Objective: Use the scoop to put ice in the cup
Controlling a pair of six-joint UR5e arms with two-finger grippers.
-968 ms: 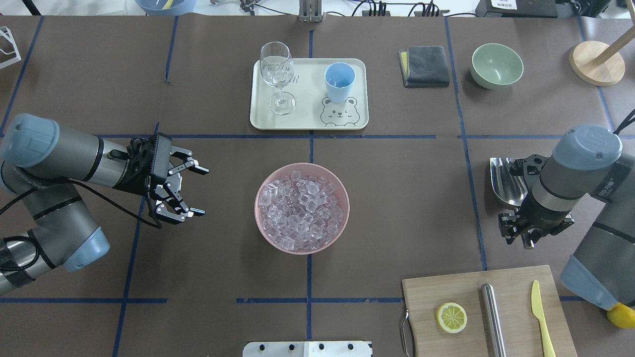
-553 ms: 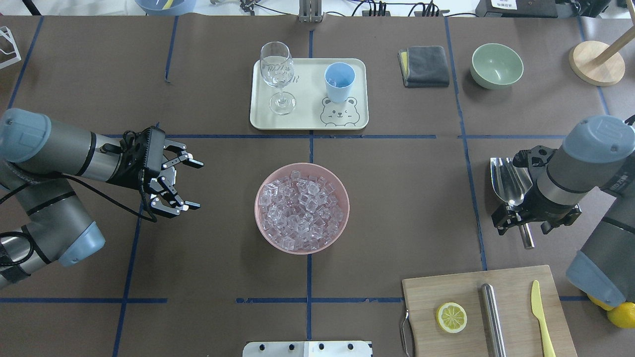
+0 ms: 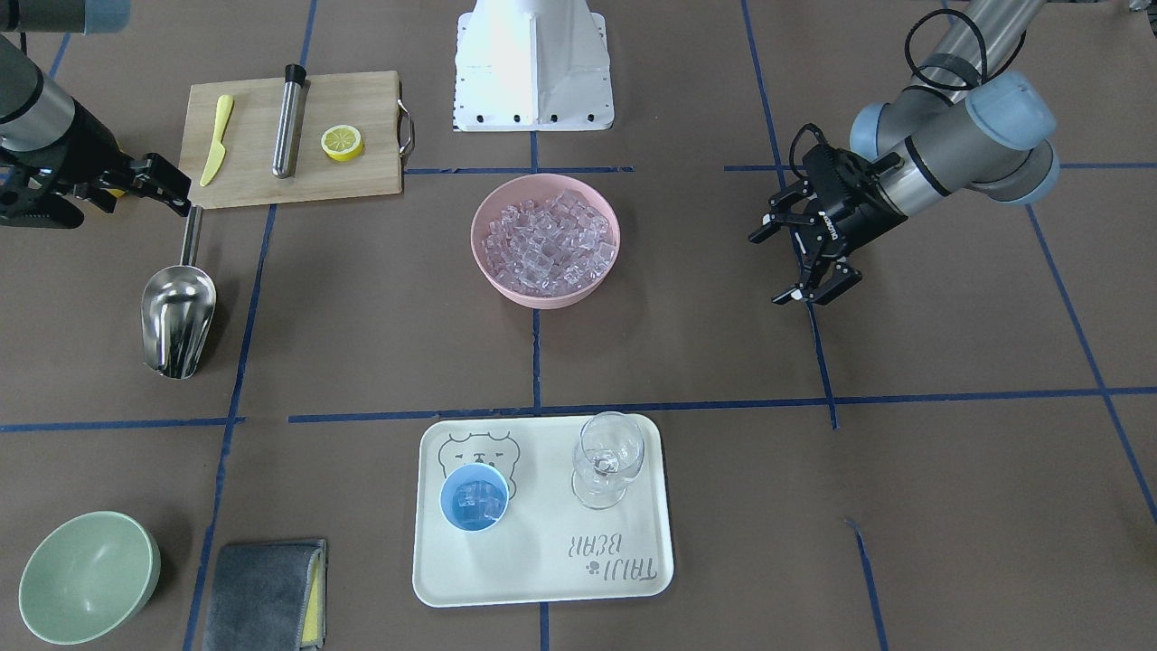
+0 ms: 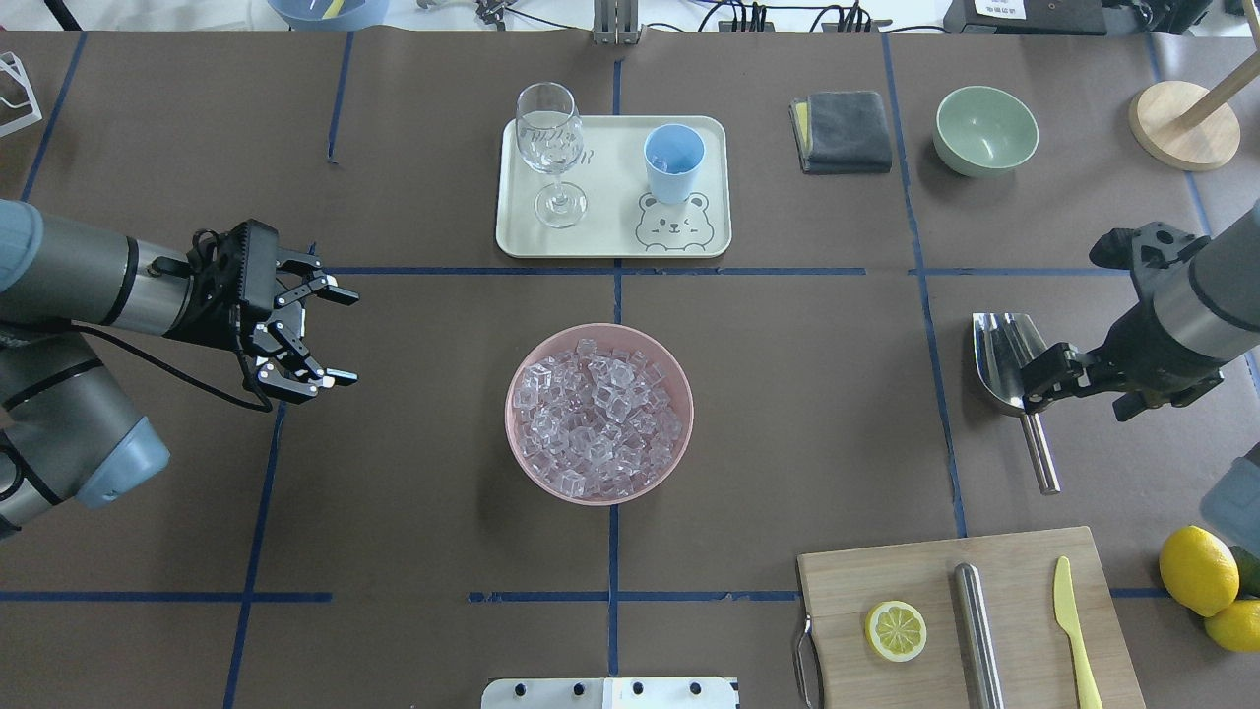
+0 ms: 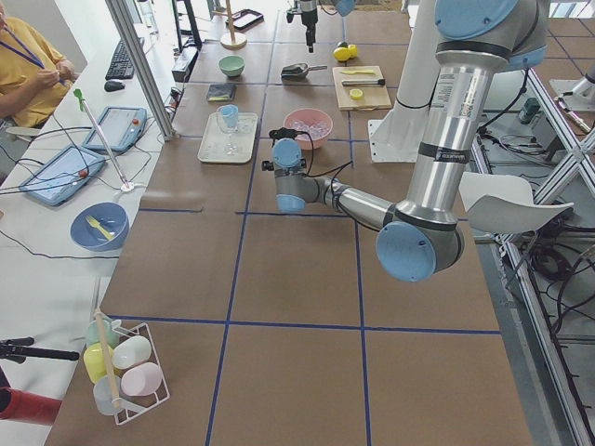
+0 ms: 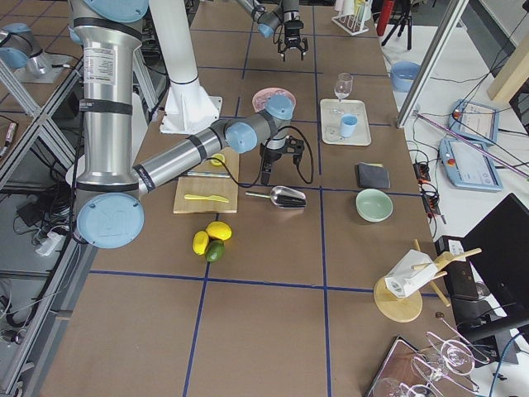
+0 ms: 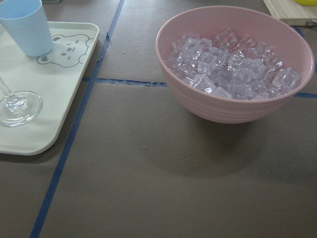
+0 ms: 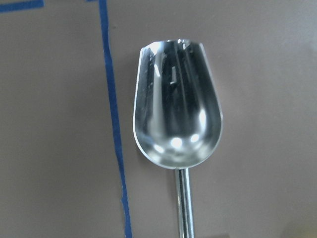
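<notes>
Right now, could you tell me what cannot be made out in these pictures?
The ice in the cup: too small to count in the front-facing view.
The scoop handle's end: cut off by the right wrist view's lower edge.
The right gripper: partly hidden under its own wrist in the overhead view.

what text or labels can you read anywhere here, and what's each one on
"TAJI BEAR": printed on the cream tray, upside down in the front-facing view, near a drawn bear face.
Lettering seen through the wine glass in the overhead view: the tray's own print.
White label on the black box at the table's far edge: too small to read.
Printed band on the left arm's upright link: too small to read.
</notes>
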